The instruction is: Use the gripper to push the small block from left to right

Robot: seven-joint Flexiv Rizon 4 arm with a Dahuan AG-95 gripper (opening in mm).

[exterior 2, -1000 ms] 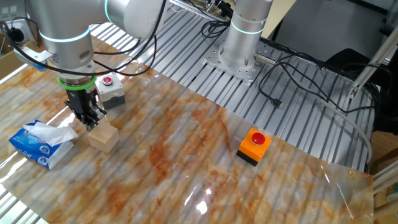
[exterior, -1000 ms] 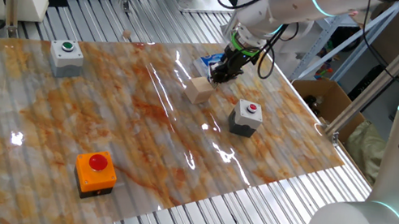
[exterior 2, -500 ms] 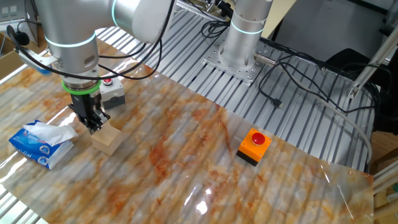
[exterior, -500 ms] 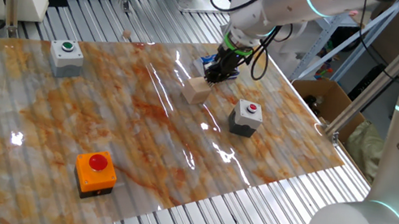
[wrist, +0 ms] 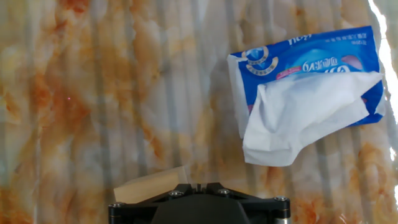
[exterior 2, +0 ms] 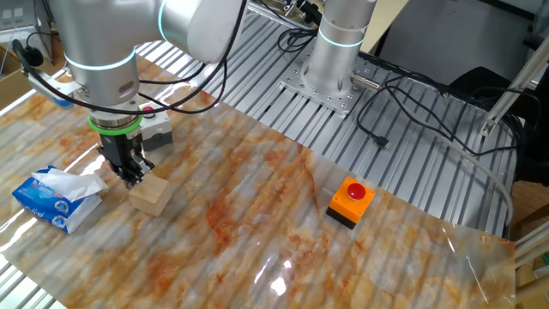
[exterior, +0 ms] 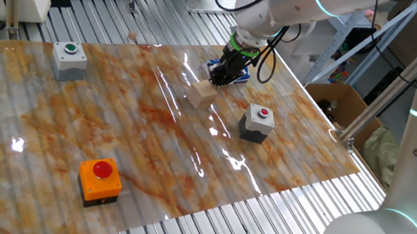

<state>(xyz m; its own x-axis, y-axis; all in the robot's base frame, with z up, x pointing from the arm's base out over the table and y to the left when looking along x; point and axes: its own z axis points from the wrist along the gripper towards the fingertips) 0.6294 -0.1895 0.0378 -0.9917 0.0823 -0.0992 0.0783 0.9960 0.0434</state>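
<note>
One orange box with a red button [exterior: 100, 180] was seen nearest, on the marbled orange sheet [exterior: 59, 134]. Farther back, the small light tan wooden cube [exterior 2: 149, 195] was placed just beside the black fingered gripper with a green ring [exterior 2: 131, 174], whose fingers were closed together, nothing held. A blue tissue pack [wrist: 308, 87] was seen near it, a grey red-button box [exterior: 257, 122] apart.

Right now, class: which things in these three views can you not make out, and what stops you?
- Small block: hand view, mostly behind the pincer body.
- Tissue pack: one fixed view, largely hidden by the pincer.
- Grey box: other fixed view, partly behind the arm.
</note>
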